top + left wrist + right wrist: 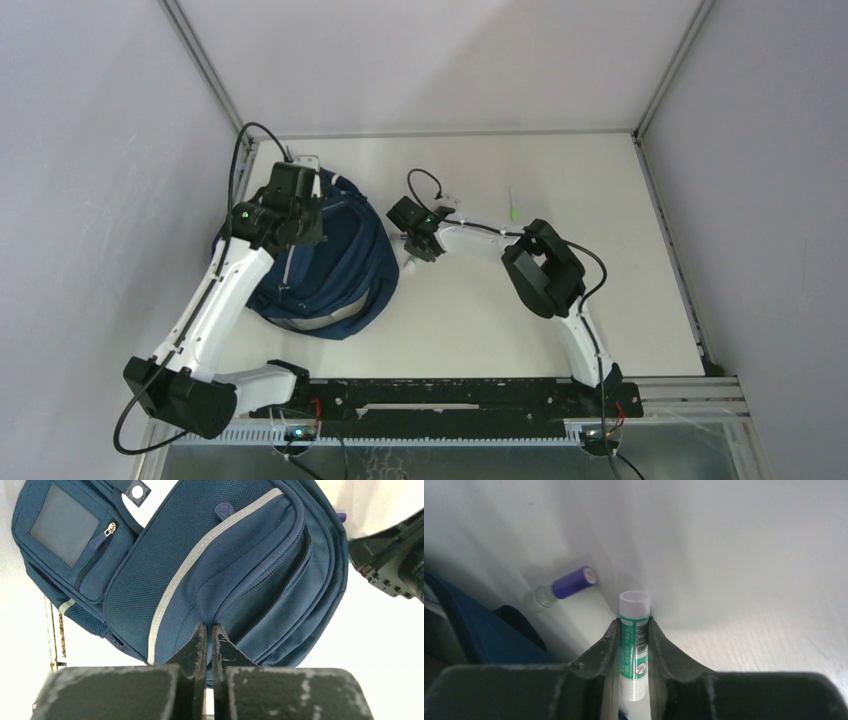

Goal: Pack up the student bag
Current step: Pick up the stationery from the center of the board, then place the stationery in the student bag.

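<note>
a: holding anything, the right gripper (pixel 633 626)?
b: yes, its jaws clamp a green-and-white glue stick (pixel 634 645), white cap pointing outward, just right of the student bag (pixel 335 275).
a: and the bag?
b: lying on the table (pixel 520 320), left side. the left gripper (pixel 209 629) hangs over it, jaws nearly together, tips at the fabric. i cannot tell whether they pinch it. a purple-capped tube (pixel 566 585) lies beside the bag.

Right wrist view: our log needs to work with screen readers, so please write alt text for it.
The right pincer is shut on a green-and-white glue stick, white cap pointing away. Beyond it to the left a purple tube lies on the white table, beside the edge of the navy bag.
</note>
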Available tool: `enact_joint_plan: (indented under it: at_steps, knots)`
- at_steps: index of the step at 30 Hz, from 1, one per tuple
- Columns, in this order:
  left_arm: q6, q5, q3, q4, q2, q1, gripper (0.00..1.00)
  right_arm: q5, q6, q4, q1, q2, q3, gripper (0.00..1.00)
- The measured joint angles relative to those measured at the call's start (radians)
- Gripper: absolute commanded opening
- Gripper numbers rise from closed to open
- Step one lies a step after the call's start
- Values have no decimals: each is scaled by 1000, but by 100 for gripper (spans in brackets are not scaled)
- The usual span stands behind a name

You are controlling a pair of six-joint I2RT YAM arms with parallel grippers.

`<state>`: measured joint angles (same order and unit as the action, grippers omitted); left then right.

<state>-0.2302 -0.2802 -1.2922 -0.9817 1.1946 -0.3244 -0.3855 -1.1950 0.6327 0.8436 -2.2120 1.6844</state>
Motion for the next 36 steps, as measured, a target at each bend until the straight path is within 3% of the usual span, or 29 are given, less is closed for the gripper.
enact_joint_plan:
  at_steps: [4, 15, 23, 28, 34, 36]
  knots:
    - [-5, 1, 1, 1, 0, 0, 0, 4, -14, -50, -12, 70, -119, 0]
    - [-6, 6, 1, 3, 0, 0, 0, 25, 73, -115, -47, 299, -389, 0]
    - [-6, 7, 1, 0, -2, 1, 0, 130, 219, -479, 130, 532, -468, 0]
    - [-5, 13, 2, 0, -18, 1, 0, 224, 240, -681, 149, 506, -465, 0]
    - [-5, 23, 2, 0, -24, 3, 0, 265, 243, -686, 154, 336, -275, 1]
    - [-5, 24, 2, 0, -24, 3, 0, 275, 239, -678, 155, 274, -190, 22]
